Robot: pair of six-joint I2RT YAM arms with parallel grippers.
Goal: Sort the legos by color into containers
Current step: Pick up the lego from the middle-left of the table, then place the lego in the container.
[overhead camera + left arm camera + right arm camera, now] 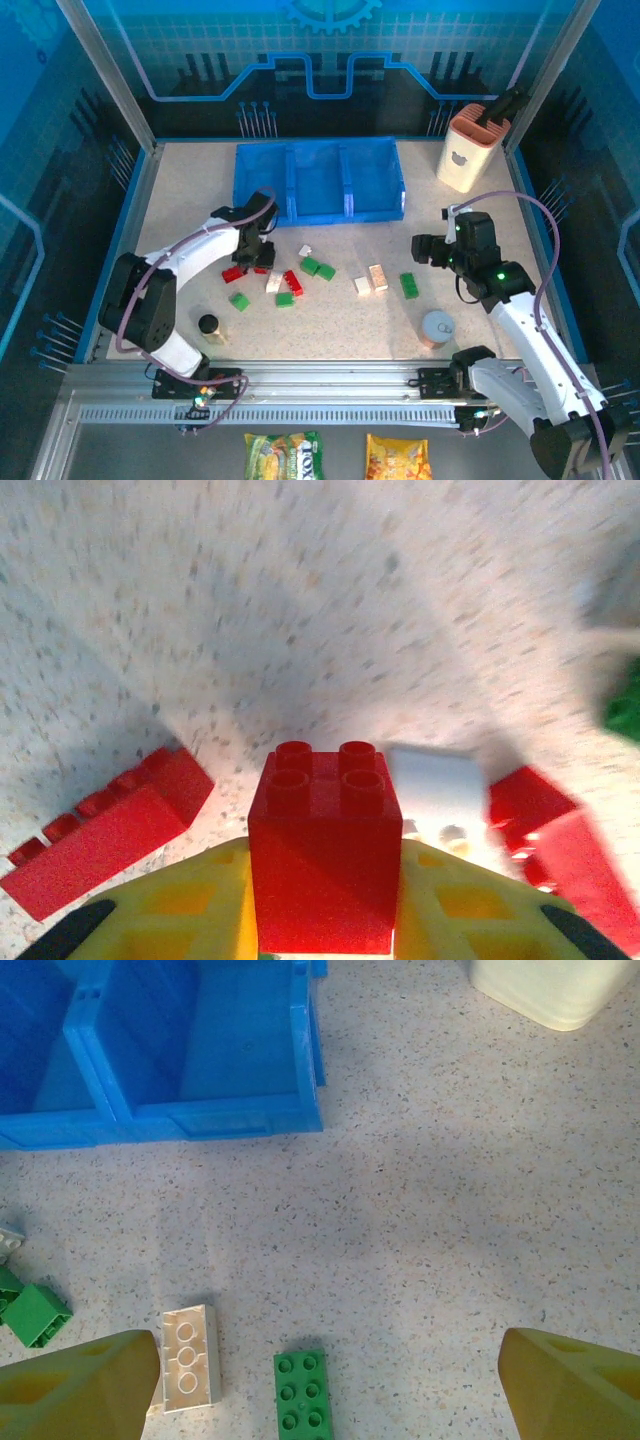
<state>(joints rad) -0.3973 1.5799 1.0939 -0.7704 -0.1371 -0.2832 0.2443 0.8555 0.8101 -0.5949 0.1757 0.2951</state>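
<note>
From above, the tray stands at the far side of the bench, and red, green and white bricks lie scattered in front of it. The left end effector is low over the left cluster. The right end effector hangs just beside a green brick, well short of the tray. At the left wrist, the end effector is clenched on a red brick, studs facing forward, with a white brick just behind it and more red ones on either side. At the right wrist, the end effector is released, its fingers wide apart over the green brick and a long white brick, the tray's corner beyond.
</note>
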